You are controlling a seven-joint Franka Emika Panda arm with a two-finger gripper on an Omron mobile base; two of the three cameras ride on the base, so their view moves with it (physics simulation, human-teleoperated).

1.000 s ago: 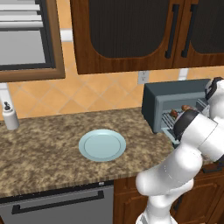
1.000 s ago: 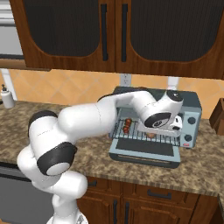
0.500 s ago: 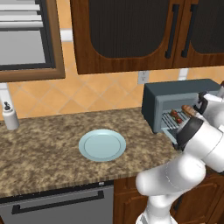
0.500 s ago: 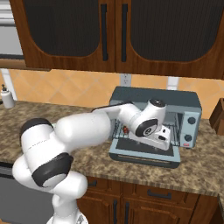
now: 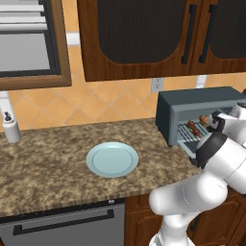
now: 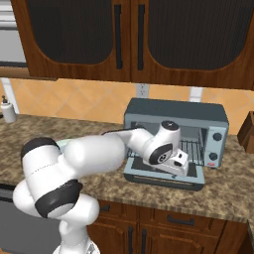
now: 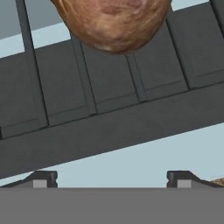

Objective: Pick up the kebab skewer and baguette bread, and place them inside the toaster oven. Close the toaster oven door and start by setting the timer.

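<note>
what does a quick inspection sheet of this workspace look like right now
surface: speckled brown granite counter
job's things: boxy grey-blue toaster oven, door down; dark chunky kebab skewer and tan baguette bread on its wire rack
clutter: round pale blue plate; white dispenser bottle
end effector: open, holding nothing, at the rack's front edge
cables: nothing seen
surroundings: dark wood cabinets, wall outlet

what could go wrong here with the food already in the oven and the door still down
The baguette bread sits near the front edge of the wire rack, so the open gripper backing out might nudge it. The arm also hangs over the lowered toaster oven door, which it must clear before swinging the door shut.
</note>
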